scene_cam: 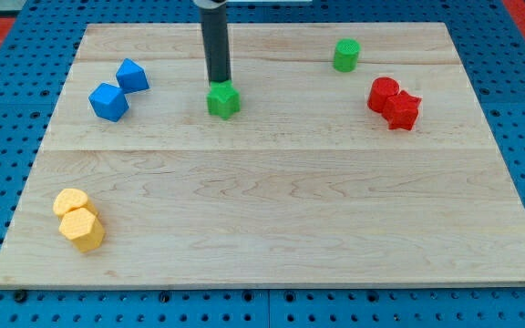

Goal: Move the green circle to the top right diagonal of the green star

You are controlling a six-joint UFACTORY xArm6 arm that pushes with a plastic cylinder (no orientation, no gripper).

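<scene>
The green circle (345, 55) is a short green cylinder near the view's top, right of centre. The green star (223, 99) lies left of it and lower, near the board's upper middle. My tip (218, 82) is the lower end of the dark rod that comes down from the view's top. It stands just above the green star's upper edge and seems to touch it. The green circle is far to the right of my tip.
Two blue blocks (118, 89) lie together at the upper left. Two red blocks (394, 101) touch each other at the right. Two yellow blocks (78, 219) sit at the lower left. The wooden board (272, 210) rests on a blue pegboard.
</scene>
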